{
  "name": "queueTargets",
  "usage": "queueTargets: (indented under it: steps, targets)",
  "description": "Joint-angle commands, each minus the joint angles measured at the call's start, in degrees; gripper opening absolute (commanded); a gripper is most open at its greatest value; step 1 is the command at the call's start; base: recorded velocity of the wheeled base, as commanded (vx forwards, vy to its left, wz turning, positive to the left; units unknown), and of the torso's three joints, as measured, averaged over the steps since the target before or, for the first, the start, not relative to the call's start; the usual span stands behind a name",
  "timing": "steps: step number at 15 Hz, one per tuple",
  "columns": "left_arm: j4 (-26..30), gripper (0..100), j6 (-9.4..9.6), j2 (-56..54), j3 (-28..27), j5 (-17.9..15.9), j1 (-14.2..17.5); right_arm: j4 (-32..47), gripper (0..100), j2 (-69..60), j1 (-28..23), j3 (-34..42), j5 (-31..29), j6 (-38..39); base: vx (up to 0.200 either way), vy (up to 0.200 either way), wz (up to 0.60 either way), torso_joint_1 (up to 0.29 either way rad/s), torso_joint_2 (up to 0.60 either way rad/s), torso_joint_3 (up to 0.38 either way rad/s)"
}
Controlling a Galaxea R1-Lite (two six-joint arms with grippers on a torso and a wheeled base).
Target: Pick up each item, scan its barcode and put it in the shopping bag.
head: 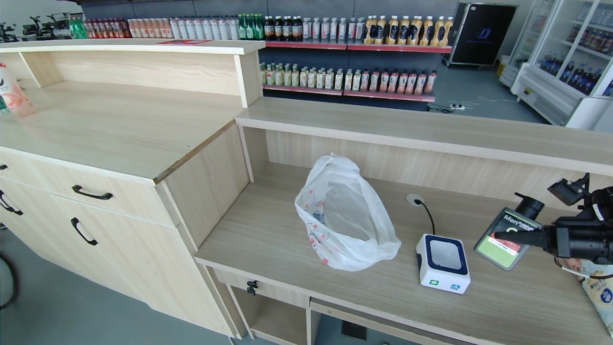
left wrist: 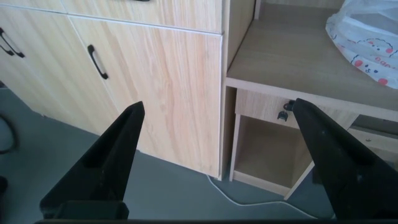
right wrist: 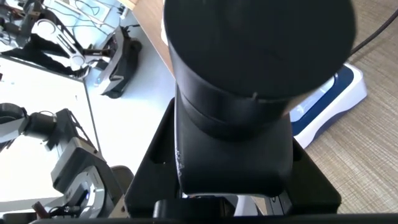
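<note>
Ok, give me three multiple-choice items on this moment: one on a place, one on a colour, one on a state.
1. Where does the scanner stand?
A) on the counter, to the robot's right of the shopping bag
B) inside the bag
C) on the high shelf top

2. What colour is the cap of the item in the right gripper?
A) red
B) black
C) white

3. How is the left gripper?
A) shut on the bag
B) shut on a drawer handle
C) open and empty

Answers: 1 A, the head view shows it on the counter beside the bag; 2 B, the cap at the item's upper end is black; 3 C, its fingers stand wide apart with only cabinet and floor between them.
</note>
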Motion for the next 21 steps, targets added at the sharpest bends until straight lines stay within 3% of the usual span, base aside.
queueTargets:
  steps: [1, 12, 15, 17, 19, 21]
  targets:
    - [0.02, 100, -0.01, -0.02, 0.00, 0.02, 0.02, 0.01, 0, -0.12, 0.18, -0.14, 0.02, -0.03, 0.000, 0.000, 0.00, 0.000, 0.00, 0.000]
    - [0.02, 100, -0.01, -0.02, 0.00, 0.02, 0.02, -0.08, 0, 0.32, 2.64, -1.72, 0.02, -0.47, 0.000, 0.000, 0.00, 0.000, 0.00, 0.000]
    - [0.02, 100, -0.01, -0.02, 0.00, 0.02, 0.02, 0.53, 0, -6.88, 2.20, 0.92, -1.47, 3.31, 0.000, 0.000, 0.00, 0.000, 0.00, 0.000]
    - [0.02, 100, -0.01, -0.02, 0.00, 0.02, 0.02, 1.15, 0, -20.16, 0.89, 5.66, -10.62, 5.77, 0.000, 0.000, 0.00, 0.000, 0.00, 0.000]
    - [0.02, 100, -0.01, -0.02, 0.00, 0.02, 0.02, 2.29, 0, -29.56, -0.34, 6.54, -15.36, 7.27, 0.000, 0.000, 0.00, 0.000, 0.00, 0.000]
    - [0.02, 100, -0.01, -0.02, 0.00, 0.02, 0.02, 2.20, 0, -40.20, -0.78, 7.95, -25.47, 8.14, 0.000, 0.000, 0.00, 0.000, 0.00, 0.000]
